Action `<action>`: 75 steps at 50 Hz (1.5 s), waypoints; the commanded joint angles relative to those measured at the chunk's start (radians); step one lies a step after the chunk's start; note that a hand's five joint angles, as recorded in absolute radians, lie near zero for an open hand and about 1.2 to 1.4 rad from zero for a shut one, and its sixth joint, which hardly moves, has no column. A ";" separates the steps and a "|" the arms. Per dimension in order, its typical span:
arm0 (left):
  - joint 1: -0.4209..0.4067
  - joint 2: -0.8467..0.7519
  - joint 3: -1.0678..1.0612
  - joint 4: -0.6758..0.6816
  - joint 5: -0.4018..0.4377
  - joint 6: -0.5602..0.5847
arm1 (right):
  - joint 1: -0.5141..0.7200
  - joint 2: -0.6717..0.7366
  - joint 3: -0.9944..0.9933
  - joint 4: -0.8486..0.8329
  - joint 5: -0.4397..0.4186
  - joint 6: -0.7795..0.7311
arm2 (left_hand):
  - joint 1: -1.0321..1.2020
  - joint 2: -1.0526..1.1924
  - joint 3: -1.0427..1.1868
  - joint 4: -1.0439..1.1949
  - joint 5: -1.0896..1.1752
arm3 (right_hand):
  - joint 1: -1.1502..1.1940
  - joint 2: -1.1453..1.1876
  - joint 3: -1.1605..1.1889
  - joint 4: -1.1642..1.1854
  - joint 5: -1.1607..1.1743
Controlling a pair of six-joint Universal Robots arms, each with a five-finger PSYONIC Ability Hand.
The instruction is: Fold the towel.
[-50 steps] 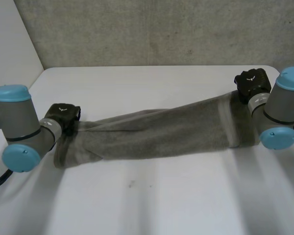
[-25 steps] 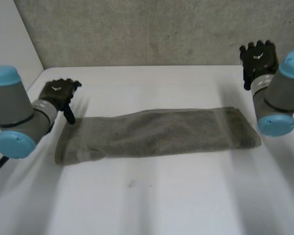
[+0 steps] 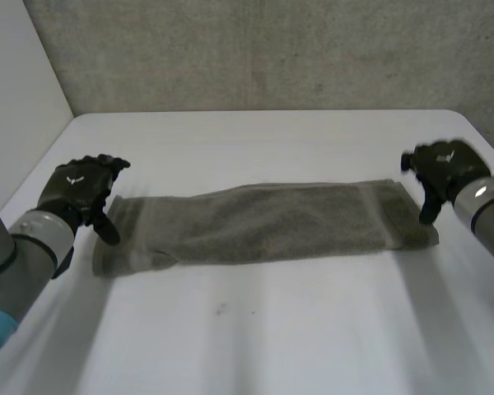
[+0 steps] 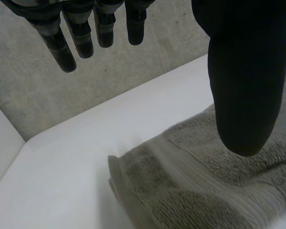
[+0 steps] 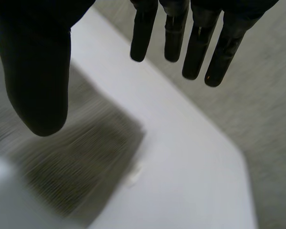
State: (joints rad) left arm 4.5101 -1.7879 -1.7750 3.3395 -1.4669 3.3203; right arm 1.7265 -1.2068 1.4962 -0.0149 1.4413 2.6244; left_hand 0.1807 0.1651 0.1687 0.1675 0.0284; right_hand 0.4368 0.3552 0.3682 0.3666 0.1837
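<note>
A grey-green towel [image 3: 263, 224] lies folded into a long narrow strip across the middle of the white table [image 3: 255, 329]. My left hand [image 3: 81, 186] hovers just off the strip's left end, its fingers [image 4: 71, 38] straight and empty, and that end of the towel [image 4: 190, 191] lies below its thumb. My right hand [image 3: 446, 169] hangs just off the strip's right end, its fingers [image 5: 195, 43] straight and holding nothing. The right end of the towel [image 5: 86, 157] lies under its thumb.
A grey concrete wall [image 3: 255, 49] rises behind the table's far edge. A white panel [image 3: 16, 99] stands along the table's left side. Bare tabletop stretches in front of the towel.
Both hands let go of the towel's ends and the strip settled flat on the table. They rose away, then came back down beside the ends with fingers straight.
</note>
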 commanded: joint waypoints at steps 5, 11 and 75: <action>-0.002 0.009 -0.141 0.158 0.000 -0.001 | -0.051 0.168 0.075 -0.106 -0.088 -0.047 | -0.006 0.009 0.006 0.007 -0.028 | 0.112 0.194 0.181 0.182 0.191; -0.003 0.007 -0.149 0.160 0.000 0.001 | -0.084 0.234 0.059 -0.151 -0.091 -0.066 | -0.006 0.009 0.006 0.007 -0.028 | 0.182 0.264 0.251 0.252 0.261; -0.006 0.007 -0.164 0.161 0.000 0.001 | 0.608 0.362 -0.317 -0.168 -0.001 -0.018 | -0.006 0.009 0.006 0.007 -0.028 | 0.959 1.041 1.028 1.030 1.038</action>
State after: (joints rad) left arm 4.5053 -1.7809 -1.9376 3.5005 -1.4665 3.3207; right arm 2.2192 -0.9306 1.1782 -0.1702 1.4404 2.6069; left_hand 0.1807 0.1643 0.1687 0.1668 0.0276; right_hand 1.3671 1.1877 1.1891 1.1960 0.9859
